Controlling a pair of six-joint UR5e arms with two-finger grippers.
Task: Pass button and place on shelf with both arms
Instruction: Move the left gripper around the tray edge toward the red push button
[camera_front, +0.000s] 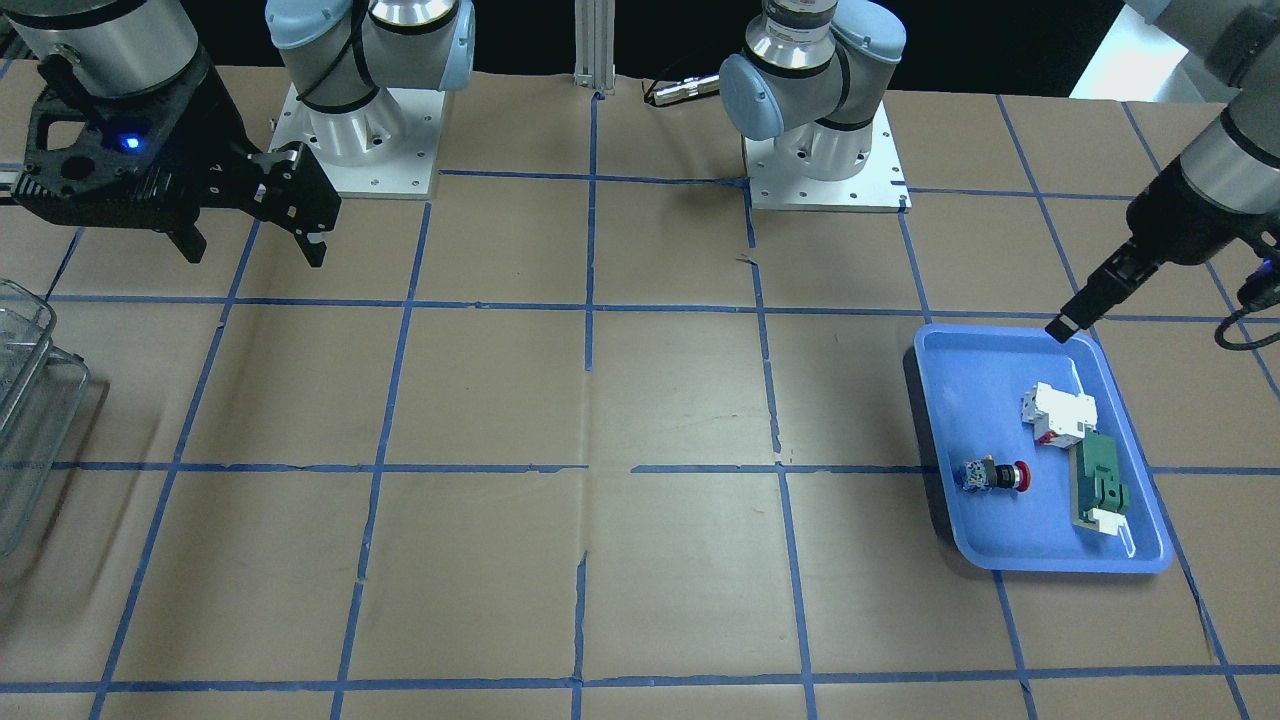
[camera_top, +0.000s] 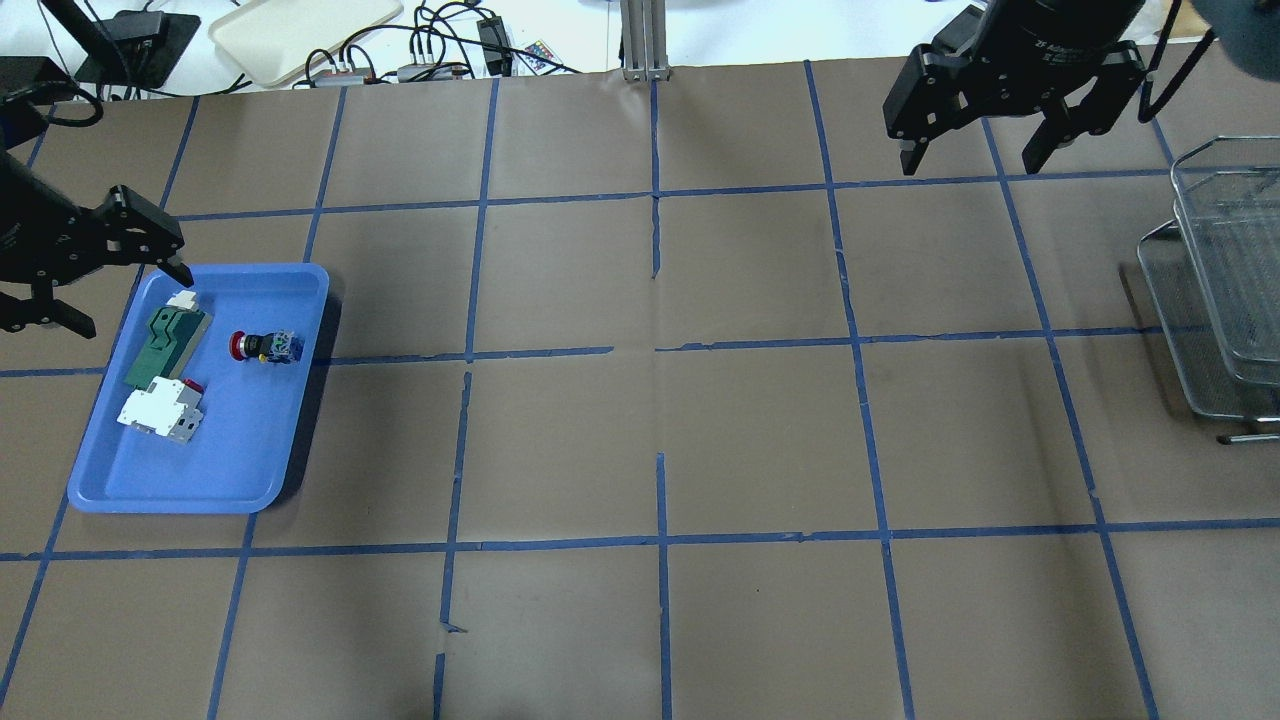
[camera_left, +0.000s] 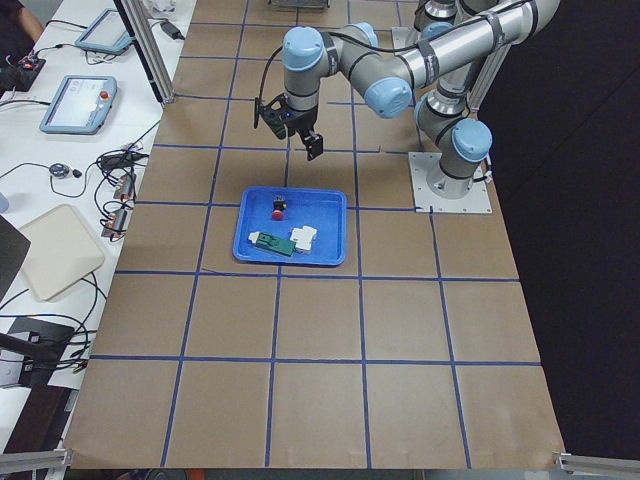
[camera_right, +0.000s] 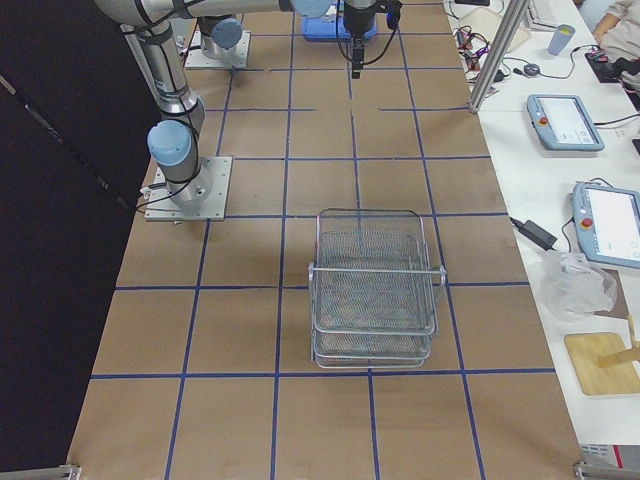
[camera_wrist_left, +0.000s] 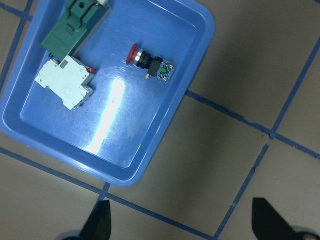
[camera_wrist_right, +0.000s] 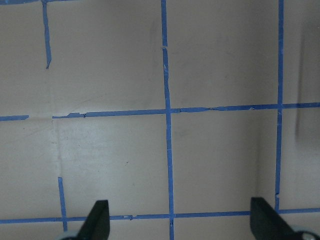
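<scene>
The button (camera_top: 263, 345), with a red head and a black body, lies on its side in the blue tray (camera_top: 220, 450); it also shows in the front view (camera_front: 995, 476) and the left wrist view (camera_wrist_left: 150, 62). My left gripper (camera_top: 130, 300) is open and empty, above the tray, apart from the button. My right gripper (camera_top: 968, 160) is open and empty, high over the far right of the table. The wire-mesh shelf (camera_top: 1220, 290) stands at the right edge, also in the right side view (camera_right: 375, 290).
A white-and-red breaker block (camera_top: 160, 410) and a green flat part (camera_top: 165, 340) lie in the tray beside the button. The two arm bases (camera_front: 360, 140) (camera_front: 825, 150) stand at the robot's edge. The table is brown paper with a blue tape grid.
</scene>
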